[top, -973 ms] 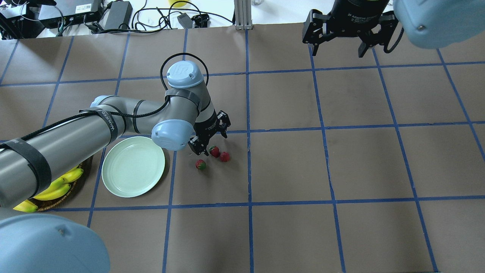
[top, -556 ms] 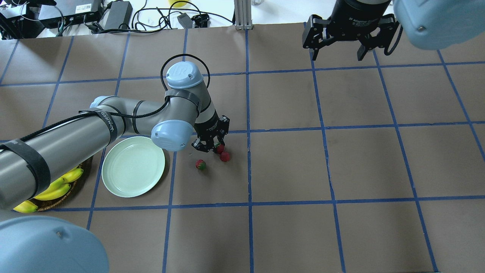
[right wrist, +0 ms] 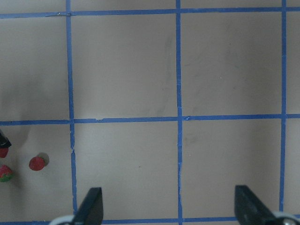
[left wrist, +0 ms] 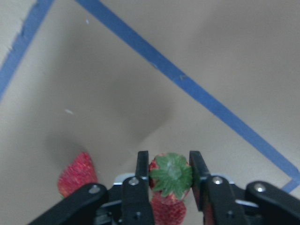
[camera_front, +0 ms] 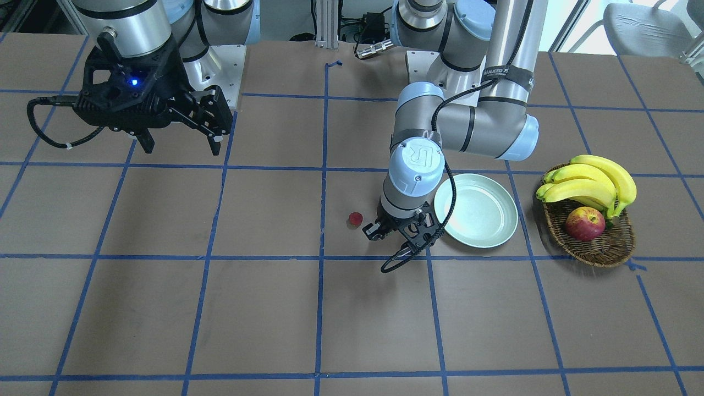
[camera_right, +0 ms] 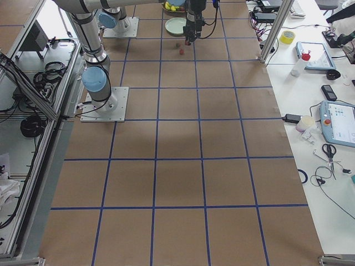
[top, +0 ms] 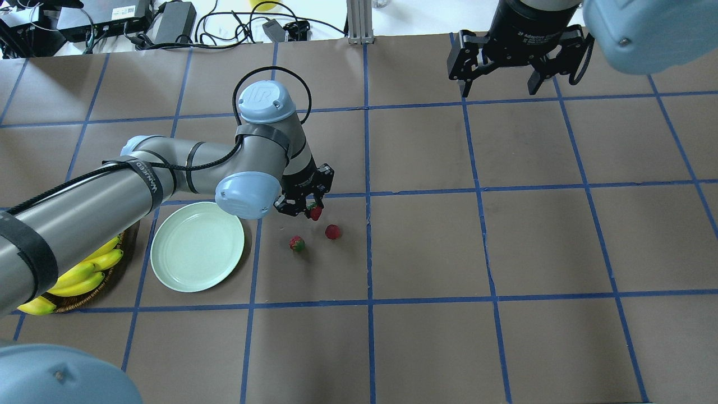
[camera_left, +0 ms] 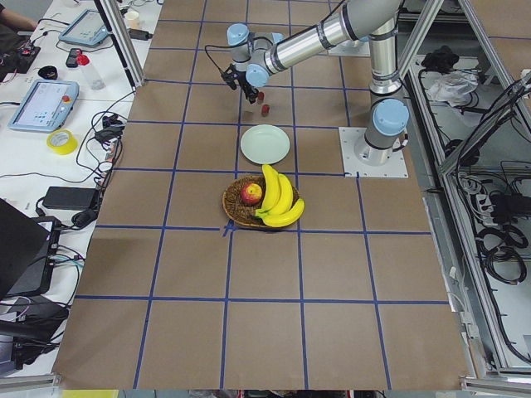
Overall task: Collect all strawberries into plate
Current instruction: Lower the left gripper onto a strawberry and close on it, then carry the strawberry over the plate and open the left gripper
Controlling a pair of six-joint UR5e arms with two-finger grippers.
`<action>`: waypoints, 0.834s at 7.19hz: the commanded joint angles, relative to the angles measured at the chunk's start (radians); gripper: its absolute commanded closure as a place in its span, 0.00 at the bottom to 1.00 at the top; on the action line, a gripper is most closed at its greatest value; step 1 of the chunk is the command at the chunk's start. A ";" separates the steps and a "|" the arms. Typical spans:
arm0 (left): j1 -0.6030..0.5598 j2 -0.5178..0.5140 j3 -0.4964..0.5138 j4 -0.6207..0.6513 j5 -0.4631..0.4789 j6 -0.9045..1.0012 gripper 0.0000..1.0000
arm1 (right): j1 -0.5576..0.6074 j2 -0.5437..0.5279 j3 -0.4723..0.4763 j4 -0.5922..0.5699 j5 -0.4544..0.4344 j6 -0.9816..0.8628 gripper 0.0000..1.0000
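Pinching one strawberry [left wrist: 171,176] across its widest part, just under the green cap, the left gripper [top: 310,209] is clamped on it, w/ fingers [left wrist: 142,165] pressed on opposite sides. The berry seems lifted clear of the table [top: 426,247].

In the overhead view the plate [top: 196,255] sits at approx. 8 o'clock from that gripper, nearby, w/ nothing in it. A second strawberry [top: 333,232] lies on the paper at approx. 4 o'clock from the held one, and a third strawberry [top: 297,243] at approx. 7 o'clock. They are apart from each other.

The right gripper [top: 499,85] hangs far off toward 2 o'clock, fingers spread, holding nothing.

Handling, as a judgement:
- The berries are tiny and very light, so weight is no issue.
- The shape is rounded and tapers to a tip, so a squeeze low down would prob. squirt it out. The broad shoulder near the cap is the best hold, as now.
- Can't tell if they are real or toy. If real, the flesh is soft and bruises, so min. force.
- On release it will likely roll, so it should be let go low, near the plate's centre rather than the rim.
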 commanded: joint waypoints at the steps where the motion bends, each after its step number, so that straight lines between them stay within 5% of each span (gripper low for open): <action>1: 0.102 0.062 0.078 -0.216 0.034 0.149 1.00 | 0.000 0.001 0.000 0.001 0.035 -0.014 0.00; 6: 0.358 0.091 -0.013 -0.261 0.199 0.520 1.00 | 0.005 0.000 0.000 0.006 0.035 -0.011 0.00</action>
